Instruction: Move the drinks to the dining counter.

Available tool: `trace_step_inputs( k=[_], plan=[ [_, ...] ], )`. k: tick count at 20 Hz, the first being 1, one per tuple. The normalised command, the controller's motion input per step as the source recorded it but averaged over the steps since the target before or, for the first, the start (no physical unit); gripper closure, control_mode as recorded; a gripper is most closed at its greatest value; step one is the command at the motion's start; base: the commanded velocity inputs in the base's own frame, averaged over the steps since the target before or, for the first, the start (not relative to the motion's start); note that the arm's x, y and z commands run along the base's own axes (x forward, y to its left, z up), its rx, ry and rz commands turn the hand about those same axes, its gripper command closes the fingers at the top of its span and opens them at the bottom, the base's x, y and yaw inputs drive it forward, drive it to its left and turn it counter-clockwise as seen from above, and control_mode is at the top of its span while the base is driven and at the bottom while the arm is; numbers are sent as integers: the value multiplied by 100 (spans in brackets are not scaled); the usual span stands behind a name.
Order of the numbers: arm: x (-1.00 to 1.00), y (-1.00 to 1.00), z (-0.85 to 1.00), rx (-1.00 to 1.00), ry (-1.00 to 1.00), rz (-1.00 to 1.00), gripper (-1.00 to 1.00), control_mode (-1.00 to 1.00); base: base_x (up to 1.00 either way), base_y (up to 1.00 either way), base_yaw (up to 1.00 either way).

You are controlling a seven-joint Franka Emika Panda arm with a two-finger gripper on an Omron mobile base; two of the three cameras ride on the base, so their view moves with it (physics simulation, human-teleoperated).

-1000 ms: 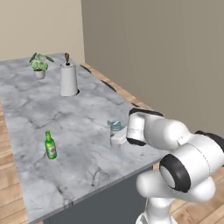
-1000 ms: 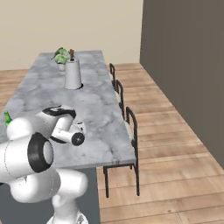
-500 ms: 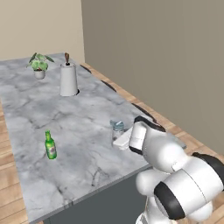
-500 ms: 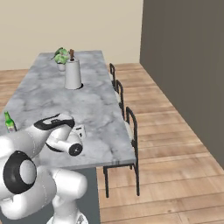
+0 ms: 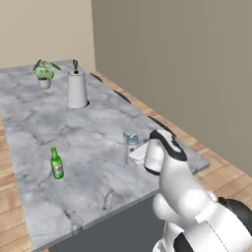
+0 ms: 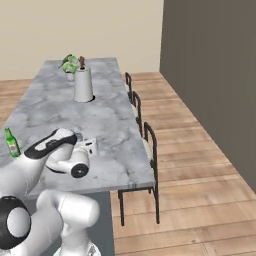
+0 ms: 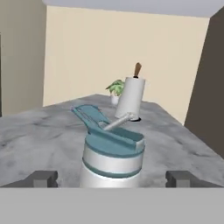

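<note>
Observed pale bluish drink (image 7: 113, 154) standing upright at lower centre of hand view, on marble surface (image 5: 98, 142) near its right edge in left base view. End effector (image 7: 111, 178) spread wide, one fingertip at either side of the drink, gripping nothing. Judged light, rigid, smooth-walled, likely slippery and breakable; best taken round the straight lower body, below the tilted lid and straw. Green bottle (image 5: 56, 163) upright at left of left base view, well apart. White cylinder (image 5: 77, 90) and potted plant (image 5: 44, 74) at upper left. Chairs (image 6: 145, 145) along right edge; wooden floor, beige and dark walls.
</note>
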Motion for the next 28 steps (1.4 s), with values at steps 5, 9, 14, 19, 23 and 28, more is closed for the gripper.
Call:
trace_step_inputs(
  k=[5,9,14,19,23,28],
  plan=[
    [-54,-45,65,2,0,-9,-100,-100,0,0,0],
    [-63,-29,100,2,5,-10,-100,-100,0,0,0],
    [-78,-37,100,3,15,-9,-100,-100,0,0,0],
    [-63,-64,100,2,19,-9,-100,-100,0,0,0],
    [-54,-74,100,1,27,-7,-100,-100,0,0,0],
    [-50,-70,100,0,39,-6,-100,-100,0,0,0]
  ],
)
